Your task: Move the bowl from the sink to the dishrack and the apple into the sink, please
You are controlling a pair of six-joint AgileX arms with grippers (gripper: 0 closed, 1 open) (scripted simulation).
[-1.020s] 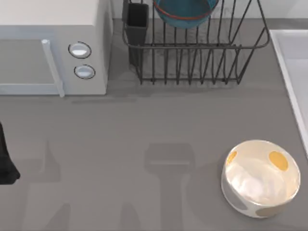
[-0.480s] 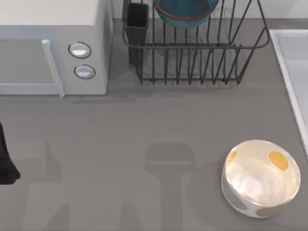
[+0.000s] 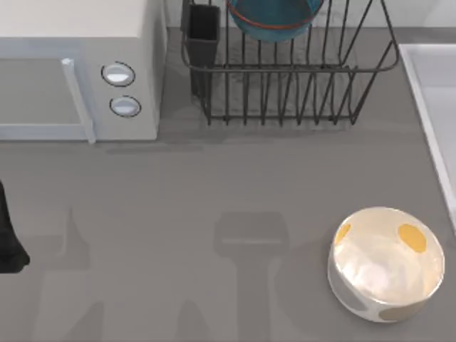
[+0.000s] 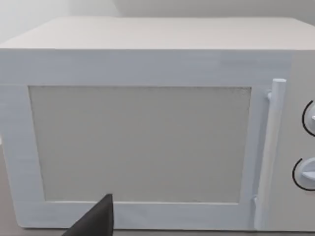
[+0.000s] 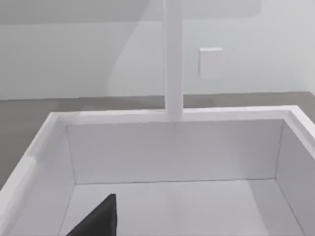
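Bowl: the bowl sits in the dishrack at the far edge of the table, cut off by the top view's upper border; its orange-red line shows near the rim.
Left gripper: a dark part of the left arm shows at the top view's left edge; one dark finger tip enters the left wrist view in front of the microwave door. I cannot tell whether the fingers are spread or pressed together.
Right gripper: one dark finger tip shows in the right wrist view above the sink floor. Its state cannot be told either.
Sink: the sink lies at the table's right edge, just beside the dishrack; in the right wrist view its white walls surround a bare floor, with a white faucet post rising at the far rim.
Dishrack: black wire tines, with a dark cutlery cup at its left corner.
Microwave: the microwave stands left of the dishrack, two knobs facing the table.
White bowl: the spotted white bowl rests on the table near the right, well apart from the dishrack.
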